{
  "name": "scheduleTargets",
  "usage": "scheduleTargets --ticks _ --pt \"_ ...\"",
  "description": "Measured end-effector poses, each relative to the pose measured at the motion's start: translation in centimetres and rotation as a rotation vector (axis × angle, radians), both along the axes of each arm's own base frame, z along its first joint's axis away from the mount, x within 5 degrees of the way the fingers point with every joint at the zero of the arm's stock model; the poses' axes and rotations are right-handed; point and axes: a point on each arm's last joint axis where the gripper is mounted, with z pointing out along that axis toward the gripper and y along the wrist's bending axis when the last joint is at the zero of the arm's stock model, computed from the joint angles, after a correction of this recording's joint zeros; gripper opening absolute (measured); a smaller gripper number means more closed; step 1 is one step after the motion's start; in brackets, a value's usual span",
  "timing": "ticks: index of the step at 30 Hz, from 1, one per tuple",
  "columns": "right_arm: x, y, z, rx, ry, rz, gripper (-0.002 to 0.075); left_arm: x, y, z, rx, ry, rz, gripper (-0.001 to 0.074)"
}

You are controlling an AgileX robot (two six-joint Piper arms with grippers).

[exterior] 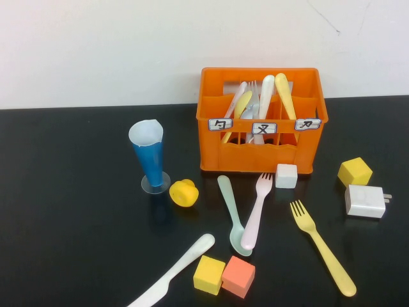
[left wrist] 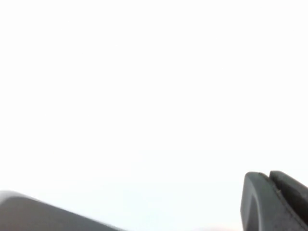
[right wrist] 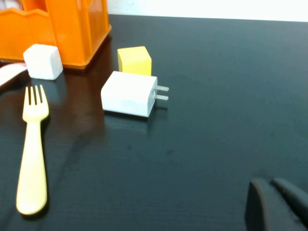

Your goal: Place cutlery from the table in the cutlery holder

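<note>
Yellow fork (right wrist: 31,153) near R gripper (right wrist: 279,204) in wrist cam; L gripper (left wrist: 276,199) faces blank white (both: jaws shut, empty).

The right pincer (right wrist: 276,207) showed only as dark finger parts low over the black table (right wrist: 226,96). Well apart from it lay a yellow fork (right wrist: 32,149). Beyond, farther from the pincer, a white plug adapter (right wrist: 129,94) sat just beside a yellow cube (right wrist: 134,60), with a white cube (right wrist: 43,61) against the orange cutlery holder (right wrist: 67,29).
</note>
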Motion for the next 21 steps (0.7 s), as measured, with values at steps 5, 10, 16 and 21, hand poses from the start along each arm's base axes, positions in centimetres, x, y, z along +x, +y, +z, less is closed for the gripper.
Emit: scheduleTargets --ticks 5,10,16,21 --pt "0.0 0.0 0.0 0.000 0.000 0.000 -0.0003 0.0 0.0 0.1 -0.511 -0.031 -0.179 -0.0001" --pt "0.0 0.0 0.0 0.000 0.000 0.000 -0.0003 0.0 0.0 0.1 -0.657 -0.035 -0.228 -0.0001" --pt "0.0 0.0 0.0 0.000 0.000 0.000 -0.0003 -0.1 -0.3 0.3 -0.670 -0.054 -0.275 -0.0001" --pt "0.0 0.0 0.0 0.000 0.000 0.000 -0.0003 -0.3 -1.2 4.9 -0.315 0.027 -0.250 -0.0001"
